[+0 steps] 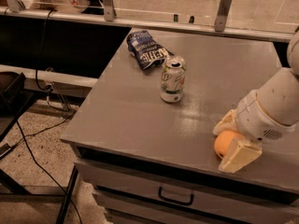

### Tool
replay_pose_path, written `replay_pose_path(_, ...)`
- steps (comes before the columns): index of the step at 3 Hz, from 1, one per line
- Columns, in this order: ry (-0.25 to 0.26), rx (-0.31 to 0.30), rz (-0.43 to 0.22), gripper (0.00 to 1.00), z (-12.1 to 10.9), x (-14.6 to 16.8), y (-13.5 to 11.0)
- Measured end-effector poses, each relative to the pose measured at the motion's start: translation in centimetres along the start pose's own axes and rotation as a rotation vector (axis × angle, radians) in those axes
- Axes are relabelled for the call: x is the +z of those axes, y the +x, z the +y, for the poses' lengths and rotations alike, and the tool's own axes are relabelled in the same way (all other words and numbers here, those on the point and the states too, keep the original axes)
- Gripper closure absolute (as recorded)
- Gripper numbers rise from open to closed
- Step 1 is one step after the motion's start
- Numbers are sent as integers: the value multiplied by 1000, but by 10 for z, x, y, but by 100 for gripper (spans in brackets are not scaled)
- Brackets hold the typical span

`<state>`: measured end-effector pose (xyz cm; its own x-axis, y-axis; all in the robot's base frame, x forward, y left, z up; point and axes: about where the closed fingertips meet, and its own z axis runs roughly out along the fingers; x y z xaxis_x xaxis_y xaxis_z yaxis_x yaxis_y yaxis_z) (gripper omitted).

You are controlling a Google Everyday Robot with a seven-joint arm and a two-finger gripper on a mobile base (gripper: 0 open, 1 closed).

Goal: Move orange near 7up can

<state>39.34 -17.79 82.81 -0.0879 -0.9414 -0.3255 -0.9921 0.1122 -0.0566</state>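
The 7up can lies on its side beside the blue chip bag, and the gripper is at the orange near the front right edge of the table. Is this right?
Not quite. In the camera view the 7up can stands upright, silver top up, beside the blue chip bag. The rest holds: the gripper is at the orange near the front right edge of the table.
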Motion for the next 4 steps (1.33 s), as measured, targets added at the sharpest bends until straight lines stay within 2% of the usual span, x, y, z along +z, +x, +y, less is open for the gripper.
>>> replay_pose_path(2, -11, -6, -19, 95, -4, 0, 0)
replay_pose_path(3, -37, 10, -96, 100, -15, -1, -2)
replay_pose_path(4, -113, 55, -334, 100, -58, -3, -10)
